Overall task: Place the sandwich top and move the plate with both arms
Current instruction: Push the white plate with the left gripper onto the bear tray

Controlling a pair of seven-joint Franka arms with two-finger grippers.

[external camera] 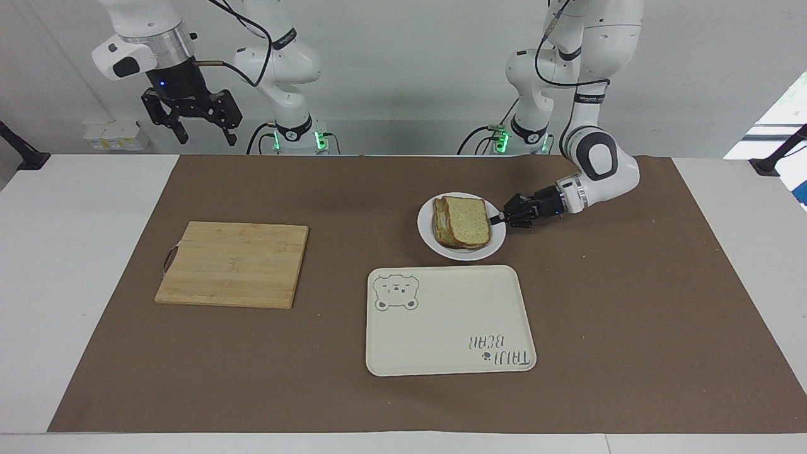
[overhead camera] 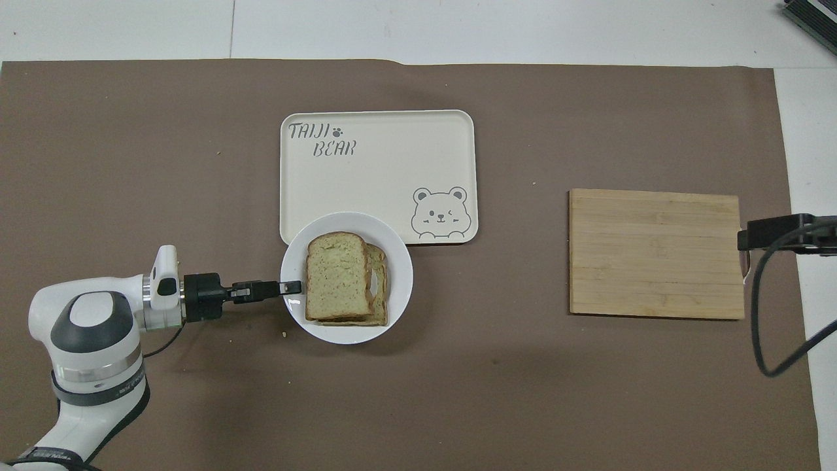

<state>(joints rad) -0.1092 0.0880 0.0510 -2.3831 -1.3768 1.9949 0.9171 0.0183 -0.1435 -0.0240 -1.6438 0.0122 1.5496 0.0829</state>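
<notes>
Over brown mat (external camera: 630, 302), left claw (external camera: 498, 220) pinches plate (external camera: 463, 253) rim.

I'm working in what is looking like a robotics lab, not a kitchen. My two white arms (external camera: 586, 94) are standing bolted at the edge of a plain white table (external camera: 75, 265), cables (external camera: 252, 25) looping off them and green status lights (external camera: 318, 137) glowing at the bases. A brown paper mat (external camera: 630, 302) is covering the worktop, and bare grey walls (external camera: 410, 63) are closing in around us. The food things (a cream bear tray (external camera: 441, 328), a wooden cutting board (external camera: 233, 265)) are sitting laid out like test props. Black camera clamps (external camera: 778, 154) are gripping the table's ends.
</notes>
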